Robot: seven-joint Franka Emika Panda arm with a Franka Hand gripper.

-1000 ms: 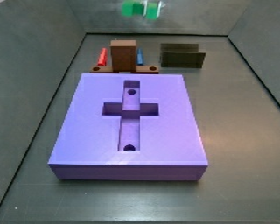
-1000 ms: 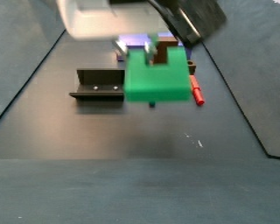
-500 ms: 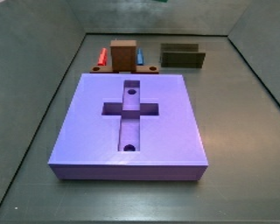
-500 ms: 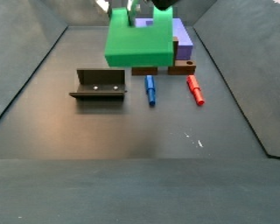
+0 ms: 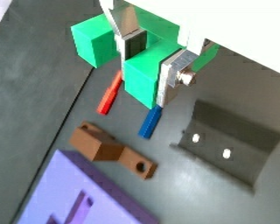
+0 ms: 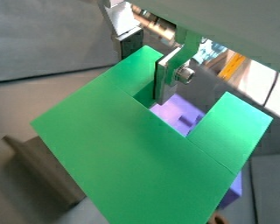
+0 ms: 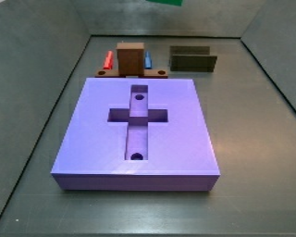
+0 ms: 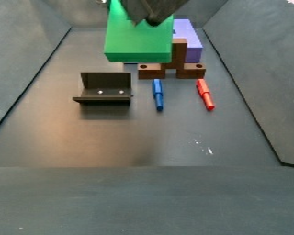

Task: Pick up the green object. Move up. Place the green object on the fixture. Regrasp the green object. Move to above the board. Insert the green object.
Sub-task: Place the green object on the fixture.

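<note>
gripper: I see the gripper (image 5: pixel 150 54) high above the floor, jaws clamped on the green object (image 5: pixel 140 54); one silver finger (image 6: pixel 173 72) sits in its notch.
green object: held in the air in a side view (image 8: pixel 140 39), at the frame top, over the far end of the floor, clear of everything.
fixture: the fixture (image 8: pixel 103 91) stands on the floor, nothing in it.
board: the board (image 7: pixel 140 130) lies flat, cross recess open.
extras: brown block (image 7: pixel 129 58) just behind the board, red piece (image 8: pixel 205 94) and blue piece (image 8: pixel 158 93) beside it.

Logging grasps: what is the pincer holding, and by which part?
The pincer, raised above the floor, holds the green object by one of its prongs.
</note>
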